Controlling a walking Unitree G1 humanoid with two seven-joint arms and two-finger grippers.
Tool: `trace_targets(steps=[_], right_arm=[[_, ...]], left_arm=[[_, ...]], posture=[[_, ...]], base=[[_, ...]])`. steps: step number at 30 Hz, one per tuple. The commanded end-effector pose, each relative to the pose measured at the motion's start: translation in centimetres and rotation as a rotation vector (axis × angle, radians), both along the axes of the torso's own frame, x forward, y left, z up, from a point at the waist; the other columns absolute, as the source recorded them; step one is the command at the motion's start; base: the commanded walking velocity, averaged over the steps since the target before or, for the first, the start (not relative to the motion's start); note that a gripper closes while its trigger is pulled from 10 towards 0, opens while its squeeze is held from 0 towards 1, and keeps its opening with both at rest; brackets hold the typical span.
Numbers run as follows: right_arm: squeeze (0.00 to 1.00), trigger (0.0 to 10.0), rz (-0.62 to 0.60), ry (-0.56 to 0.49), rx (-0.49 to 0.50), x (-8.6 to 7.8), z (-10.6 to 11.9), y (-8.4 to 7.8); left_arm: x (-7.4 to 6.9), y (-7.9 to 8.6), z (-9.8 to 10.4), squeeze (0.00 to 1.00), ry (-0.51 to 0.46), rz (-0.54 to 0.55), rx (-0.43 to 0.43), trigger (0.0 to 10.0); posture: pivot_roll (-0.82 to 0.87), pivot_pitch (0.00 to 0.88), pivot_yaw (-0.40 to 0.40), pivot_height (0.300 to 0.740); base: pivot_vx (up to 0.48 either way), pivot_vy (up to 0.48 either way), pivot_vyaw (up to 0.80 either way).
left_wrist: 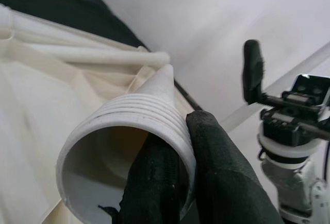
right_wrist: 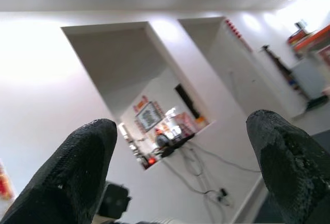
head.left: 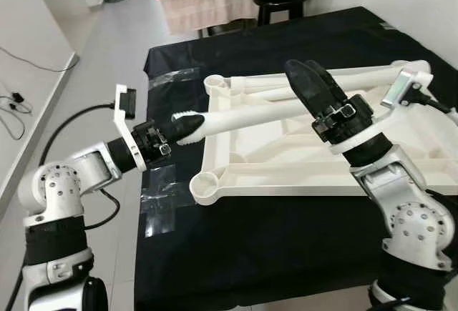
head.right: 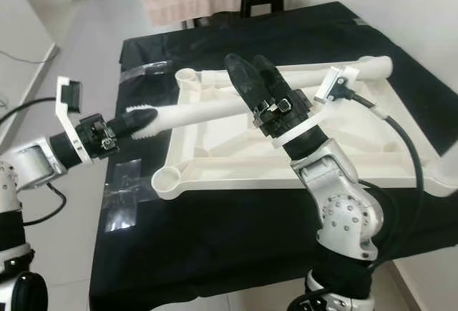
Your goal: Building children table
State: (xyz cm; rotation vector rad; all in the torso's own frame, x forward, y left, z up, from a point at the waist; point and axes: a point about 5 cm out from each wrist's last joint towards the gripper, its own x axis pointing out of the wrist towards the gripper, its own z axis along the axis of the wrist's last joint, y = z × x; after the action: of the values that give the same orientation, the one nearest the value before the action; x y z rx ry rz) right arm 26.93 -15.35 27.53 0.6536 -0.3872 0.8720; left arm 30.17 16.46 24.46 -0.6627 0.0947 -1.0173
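White table leg [head.left: 243,116], threaded end toward left hand [head.left: 179,129]

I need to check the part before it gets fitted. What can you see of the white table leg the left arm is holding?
The table leg is a long, tapering white tube, plastic by its look, hollow, with ridged threads around its open wide end. The left end effector grips that threaded end, one black finger inside the opening and the other outside. The leg lies almost level, stretching from there across the upturned white tabletop towards its far side. The right end effector hovers open above it.
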Motion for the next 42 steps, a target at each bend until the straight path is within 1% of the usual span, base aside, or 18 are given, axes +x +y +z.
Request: trace_targets(steps=[1,4,5,6,8,9,10,11,15,19,20,22,23,29,30,32,37,42], right_arm=[[0.0,10.0,0.051,-0.004,0.003,-0.7,-0.1,0.2],[0.0,10.0,0.088,0.092,-0.049,-0.9,-2.3,0.7],[0.0,10.0,0.088,0.092,-0.049,-0.9,-2.3,0.7],[0.0,10.0,0.078,0.133,-0.075,-0.7,-3.1,0.9],[0.0,10.0,0.063,0.195,-0.07,-0.3,-4.2,0.8],[0.0,10.0,0.06,0.214,-0.056,-0.1,-4.5,0.5],[0.0,10.0,0.06,0.226,-0.04,0.0,-4.6,0.3],[0.0,10.0,0.064,0.234,-0.026,0.1,-4.7,0.1],[0.0,10.0,0.078,0.237,-0.008,0.1,-4.6,0.0],[0.0,10.0,0.137,0.15,0.041,0.0,-2.7,1.2],[0.0,10.0,0.137,0.15,0.041,0.0,-2.7,1.2],[0.0,10.0,0.158,0.114,0.103,0.3,-1.3,1.5],[0.0,10.0,0.183,0.095,0.109,0.2,-0.8,1.9],[0.0,10.0,0.2,0.083,0.108,0.1,-0.5,2.1],[0.0,10.0,0.219,0.08,0.092,0.1,-0.4,2.5],[0.0,10.0,0.247,0.098,0.065,0.5,-0.6,4.0],[0.0,10.0,0.263,0.11,0.057,0.9,-0.6,5.0],[0.0,10.0,0.282,0.102,0.057,1.0,-0.3,5.4]], left_arm=[[-0.2,0.4,0.7,0.0,-0.037,0.01,-0.049,0.0],[-0.2,0.4,1.0,0.0,-0.057,0.02,-0.131,0.0],[-0.2,0.4,1.0,0.0,-0.057,0.02,-0.131,0.0],[-0.2,0.4,1.1,0.0,-0.068,0.018,-0.162,0.0],[-0.4,0.3,1.3,0.0,-0.097,0.007,-0.237,0.2],[-0.4,0.4,1.4,0.0,-0.114,0.007,-0.278,9.5],[-0.4,0.6,1.5,0.0,-0.12,0.002,-0.317,10.0],[-0.4,0.8,1.5,0.0,-0.117,-0.006,-0.358,10.0],[-0.5,0.8,1.5,0.0,-0.112,-0.027,-0.409,10.0],[-1.6,-0.7,0.3,0.0,-0.081,-0.131,-0.412,10.0],[-1.6,-0.7,0.3,0.0,-0.081,-0.131,-0.412,10.0],[-1.8,-1.4,-0.3,0.0,-0.054,-0.149,-0.419,10.0],[-1.9,-1.8,-0.5,0.0,-0.043,-0.156,-0.428,10.0],[-1.9,-2.0,-0.6,0.0,-0.037,-0.159,-0.434,10.0],[-1.9,-2.1,-0.7,0.0,-0.029,-0.168,-0.453,10.0],[-2.3,-3.6,-0.5,0.0,-0.022,-0.228,-0.497,10.0],[-2.8,-4.8,-0.4,0.0,-0.023,-0.293,-0.52,10.0],[-3.1,-5.3,-0.6,0.0,-0.016,-0.315,-0.52,10.0]], posture=[[-0.09,0.097,0.089,0.74],[-0.09,0.099,0.083,0.74],[-0.09,0.099,0.083,0.74],[-0.08,0.101,0.077,0.74],[-0.08,0.102,0.072,0.74],[-0.08,0.103,0.068,0.74],[-0.08,0.104,0.067,0.74],[-0.08,0.104,0.065,0.74],[-0.08,0.105,0.063,0.74],[-0.08,0.108,0.066,0.74],[-0.08,0.108,0.066,0.74],[-0.08,0.108,0.066,0.74],[-0.08,0.108,0.066,0.74],[-0.08,0.108,0.066,0.74],[-0.08,0.107,0.065,0.74],[-0.07,0.103,0.061,0.74],[-0.07,0.095,0.059,0.74],[-0.07,0.091,0.059,0.74]], base=[[0.0,0.0,0.0],[0.0,0.0,0.0],[0.0,0.0,0.0],[0.0,0.0,0.0],[0.0,0.0,0.0],[0.0,0.0,0.0],[0.0,0.0,0.0],[0.0,0.0,0.0],[0.0,0.0,0.0],[0.0,0.0,0.0],[0.0,0.0,0.0],[0.0,0.0,0.0],[0.0,0.0,0.0],[0.0,0.0,0.0],[0.0,0.0,0.0],[0.0,0.0,0.0],[0.0,0.0,0.0],[0.0,0.0,0.0]])
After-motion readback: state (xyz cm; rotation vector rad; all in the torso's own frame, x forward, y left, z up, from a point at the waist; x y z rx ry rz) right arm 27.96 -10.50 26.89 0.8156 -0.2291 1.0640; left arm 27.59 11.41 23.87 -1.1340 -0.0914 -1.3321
